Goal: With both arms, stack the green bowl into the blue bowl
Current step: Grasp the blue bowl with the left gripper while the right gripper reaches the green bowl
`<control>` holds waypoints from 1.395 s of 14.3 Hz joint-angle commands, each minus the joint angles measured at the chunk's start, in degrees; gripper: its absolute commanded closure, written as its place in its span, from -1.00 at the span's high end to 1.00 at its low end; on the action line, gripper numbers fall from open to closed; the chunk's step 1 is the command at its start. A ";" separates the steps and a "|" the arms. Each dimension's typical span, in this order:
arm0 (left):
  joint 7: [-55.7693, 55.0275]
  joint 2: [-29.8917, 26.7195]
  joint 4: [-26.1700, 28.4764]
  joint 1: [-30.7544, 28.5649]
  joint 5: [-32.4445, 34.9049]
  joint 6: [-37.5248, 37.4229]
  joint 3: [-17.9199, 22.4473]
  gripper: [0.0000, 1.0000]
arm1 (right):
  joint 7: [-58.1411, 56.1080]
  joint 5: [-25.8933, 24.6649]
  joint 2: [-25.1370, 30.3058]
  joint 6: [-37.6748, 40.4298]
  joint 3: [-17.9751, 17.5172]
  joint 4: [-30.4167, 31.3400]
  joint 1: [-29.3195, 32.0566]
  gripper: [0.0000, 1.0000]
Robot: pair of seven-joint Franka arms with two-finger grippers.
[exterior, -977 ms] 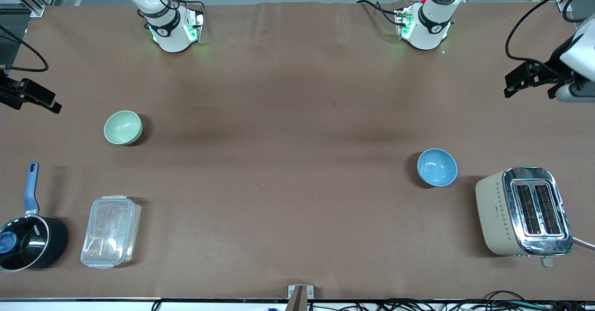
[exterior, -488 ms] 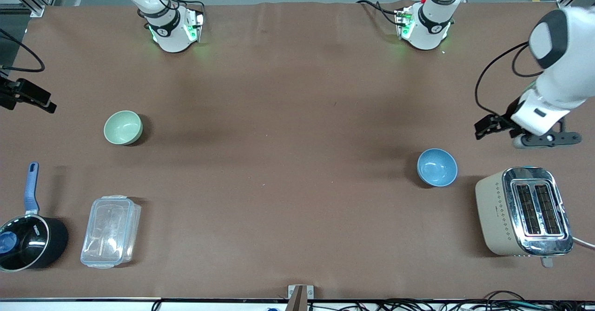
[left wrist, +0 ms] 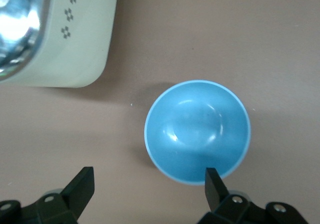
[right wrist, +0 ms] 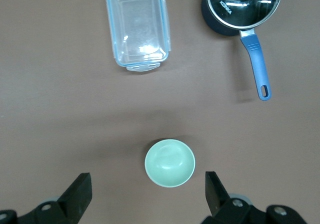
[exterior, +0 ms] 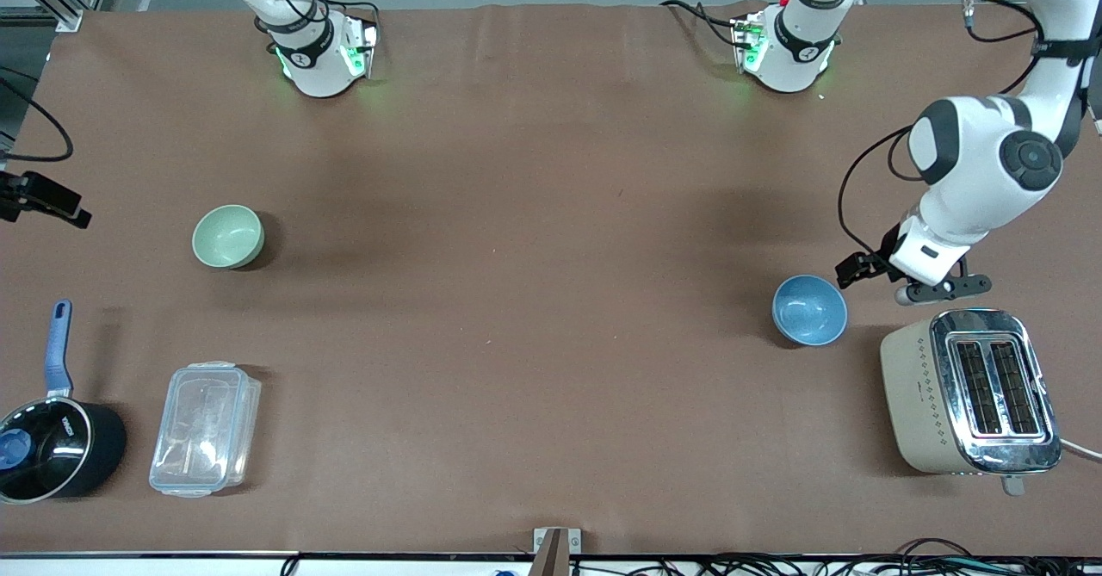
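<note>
Now both jaws spread: left gripper [left wrist: 145,186] beside blue bowl [left wrist: 197,131]; right gripper [right wrist: 146,194] above green bowl [right wrist: 170,162].

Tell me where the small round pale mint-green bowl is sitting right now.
The small round pale mint-green bowl stands upright on the brown table toward the right arm's end, farther from the front camera than the clear plastic lidded container and black saucepan.

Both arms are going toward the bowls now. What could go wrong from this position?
1. The left gripper, open, is close to the blue bowl, and the toaster stands right beside that bowl; the arm could bump the toaster.
2. One finger lies over the blue bowl's rim; descending there could tip or push the bowl.
3. The right gripper, open, is high above the green bowl, so misalignment may grow on the way down.
</note>
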State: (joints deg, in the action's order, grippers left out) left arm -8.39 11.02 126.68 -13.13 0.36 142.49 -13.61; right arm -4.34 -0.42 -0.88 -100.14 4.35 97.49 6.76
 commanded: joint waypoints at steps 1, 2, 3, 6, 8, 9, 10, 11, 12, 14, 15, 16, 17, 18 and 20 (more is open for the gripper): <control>-0.75 4.61 -0.55 -0.49 0.00 4.18 -0.19 0.74 | -1.19 -2.92 -0.08 -5.39 -0.75 4.71 1.50 1.00; -0.67 6.02 -0.55 -0.67 0.00 5.76 -0.19 0.72 | -1.37 -2.92 -0.18 -7.59 -0.75 6.47 2.02 1.00; -0.66 7.42 -0.55 -0.76 0.00 6.82 -0.10 0.70 | -1.55 -2.92 -0.26 -9.96 -0.75 8.66 2.38 1.00; -0.58 9.02 -0.55 -0.67 0.08 7.27 -0.01 0.51 | -2.86 -2.92 -0.53 -17.53 -0.75 14.56 3.78 1.00; -0.49 9.55 -0.55 -0.67 0.08 7.27 0.07 0.30 | -3.74 -2.84 -2.19 -20.17 -0.75 16.41 4.40 1.00; -0.58 9.90 -0.55 -0.67 0.08 7.27 0.07 0.18 | -4.53 -2.84 -3.16 -20.97 -0.84 16.94 5.45 1.00; -0.58 10.07 -0.55 -0.67 0.08 7.27 0.07 0.06 | -5.58 -2.75 -3.77 -21.24 -0.84 17.47 6.24 0.99; -0.58 10.34 -0.64 -0.67 0.08 7.27 0.07 -0.10 | -6.72 -2.49 -4.30 -22.28 -0.84 18.43 6.94 0.98; -0.58 10.51 -0.64 -0.67 0.08 7.27 0.07 -0.24 | -7.69 -2.48 -4.31 -24.29 -0.84 20.09 7.56 0.97; -0.58 10.69 -0.82 -0.67 0.08 7.19 0.07 -0.60 | -8.57 -2.48 -4.22 -28.34 -0.84 23.70 8.44 0.97; -0.58 10.69 -0.99 -0.67 0.08 7.10 0.07 -0.78 | -9.27 -2.48 -4.22 -30.01 -0.84 25.45 8.97 0.97; -0.58 10.52 -1.17 -0.67 0.08 6.84 -0.01 -0.97 | -10.85 -2.48 -4.22 -31.85 -0.84 27.21 9.93 0.97; -0.58 10.34 -1.25 -0.67 0.08 6.75 -0.01 -1.00 | -11.99 -2.48 -4.22 -34.57 -0.93 29.40 10.81 0.97; -0.58 9.99 -1.43 -0.67 0.08 6.66 -0.10 -1.00 | -12.35 -2.48 -4.22 -36.95 -0.93 31.43 11.08 0.97; -0.66 8.68 -2.31 -0.58 0.08 5.53 -0.36 -1.00 | -12.45 -2.48 -4.13 -39.25 -0.93 34.86 11.17 0.97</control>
State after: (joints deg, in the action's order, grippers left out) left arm -8.50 21.28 125.23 -13.59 0.36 149.42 -13.48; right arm -16.11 -2.42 -6.64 -136.61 4.38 127.81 16.86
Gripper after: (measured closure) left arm 0.956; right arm 0.013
